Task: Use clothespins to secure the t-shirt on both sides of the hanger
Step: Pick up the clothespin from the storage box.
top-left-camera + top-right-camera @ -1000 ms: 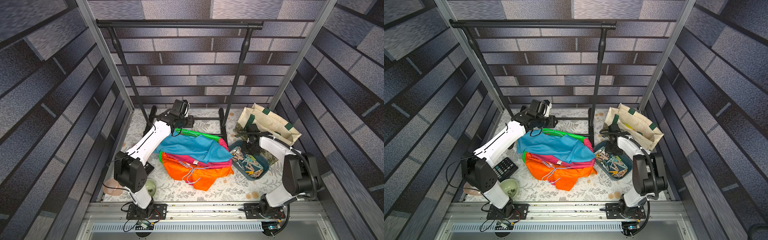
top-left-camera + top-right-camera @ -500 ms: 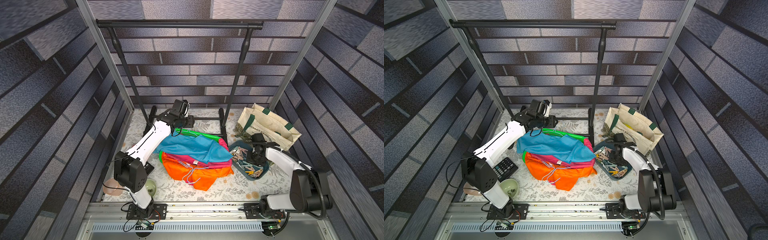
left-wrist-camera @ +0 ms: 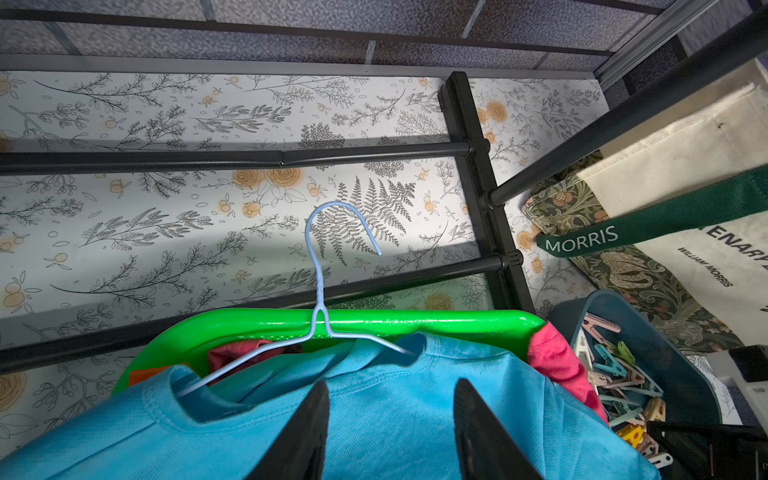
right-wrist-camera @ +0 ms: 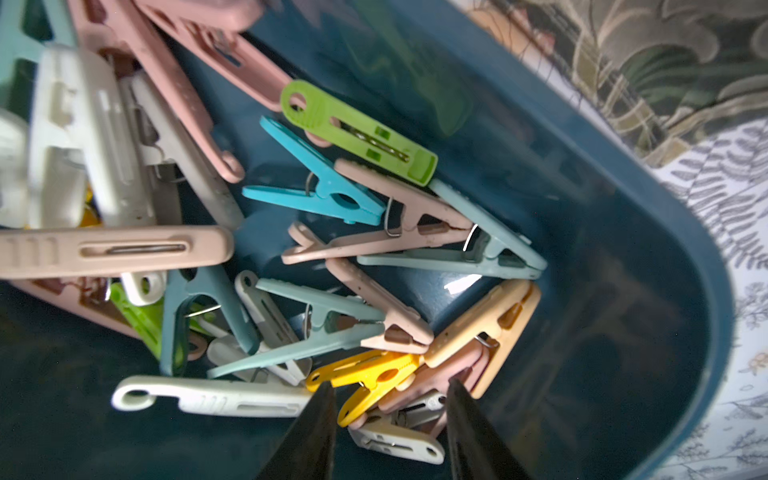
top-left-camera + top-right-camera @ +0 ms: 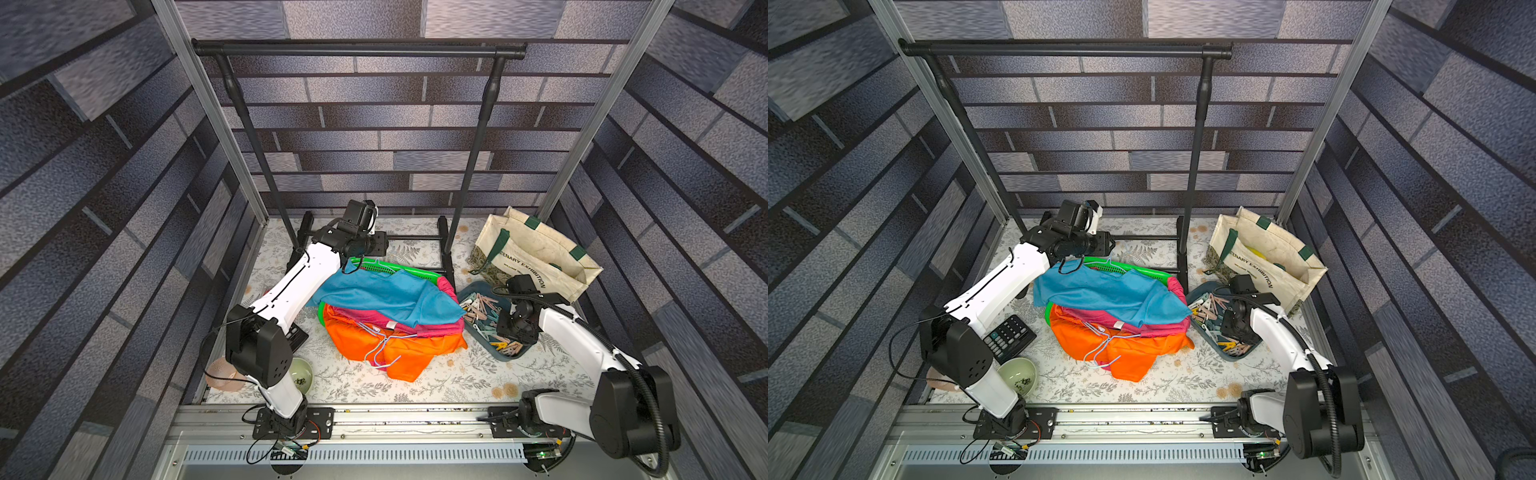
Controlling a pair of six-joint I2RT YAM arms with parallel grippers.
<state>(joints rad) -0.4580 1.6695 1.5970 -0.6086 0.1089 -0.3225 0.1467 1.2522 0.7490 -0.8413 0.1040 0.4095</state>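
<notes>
The clothespins [image 4: 332, 232] are lying in the blue tray [image 4: 623, 291] at three o'clock from the green basket [image 5: 411, 272], the right gripper [image 4: 390, 382] hovering spread astride a yellow clothespin [image 4: 365, 370], probably needing to close for the pick, the left gripper [image 3: 390, 382] hovering spread over the blue t-shirt [image 3: 249, 424].

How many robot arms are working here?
2: the left arm reaches over the blue shirt; the right arm reaches into the clothespin bin.
</notes>
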